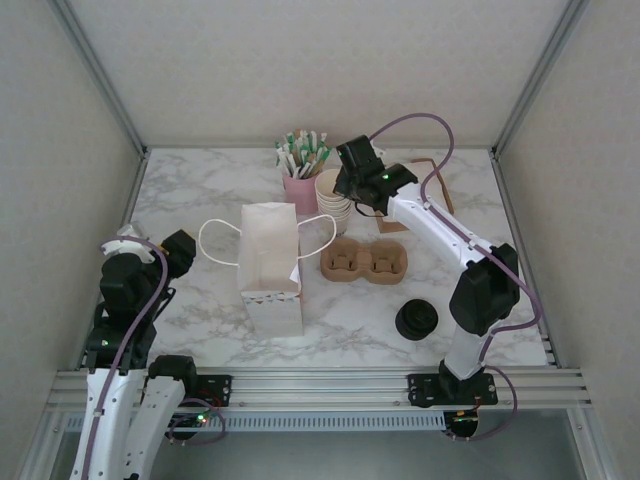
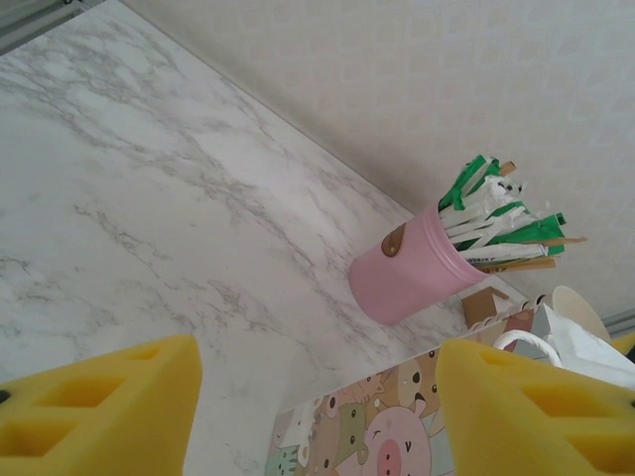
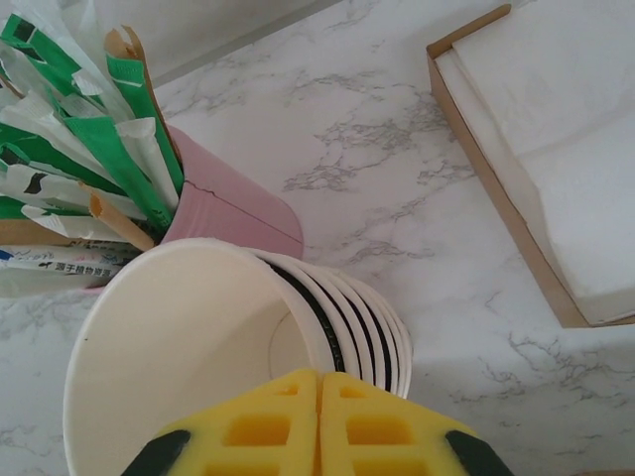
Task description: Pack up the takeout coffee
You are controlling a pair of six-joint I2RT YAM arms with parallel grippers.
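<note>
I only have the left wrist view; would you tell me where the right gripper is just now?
Observer: The right gripper is shut at the rim of the top cup in the stack of paper cups.
Operator: Is there a carrier nearby?
Observer: Yes, a cardboard cup carrier lies right of the paper bag.
Operator: And lids?
Observer: A stack of black lids stands between that carrier and the right arm's base.

Pink pot (image 2: 407, 278), grey-veined white table (image 2: 149, 198)
</note>
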